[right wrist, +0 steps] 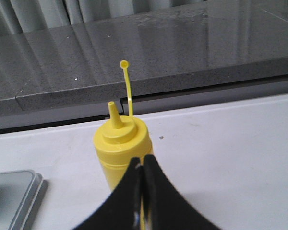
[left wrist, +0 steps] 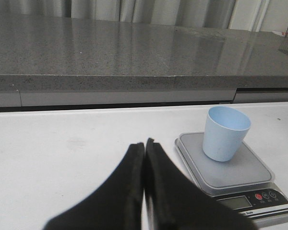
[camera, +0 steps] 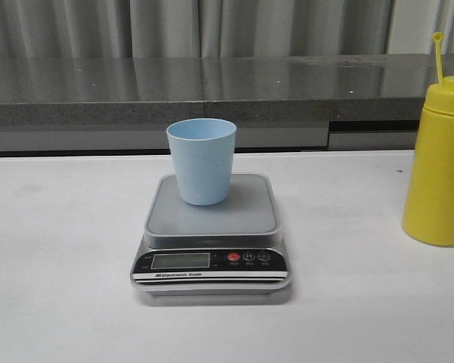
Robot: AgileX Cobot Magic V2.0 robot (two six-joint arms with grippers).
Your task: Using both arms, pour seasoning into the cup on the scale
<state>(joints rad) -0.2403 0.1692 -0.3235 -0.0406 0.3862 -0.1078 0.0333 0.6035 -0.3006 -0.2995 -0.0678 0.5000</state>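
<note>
The pale blue cup (camera: 202,160) stands upright on the silver-grey scale (camera: 212,219) in the middle of the white table. The yellow seasoning bottle (camera: 440,166) stands upright at the right edge of the front view, cap strap sticking up. Neither gripper shows in the front view. In the left wrist view my left gripper (left wrist: 145,143) is shut and empty, short of the scale (left wrist: 230,167) and cup (left wrist: 225,133). In the right wrist view my right gripper (right wrist: 142,162) is shut and empty, just in front of the bottle (right wrist: 119,148), a scale corner (right wrist: 12,196) beside it.
A dark grey stone counter (camera: 212,91) runs along the back behind the table, with grey curtains above it. The white tabletop (camera: 60,249) spreads bare to the left of the scale and between scale and bottle.
</note>
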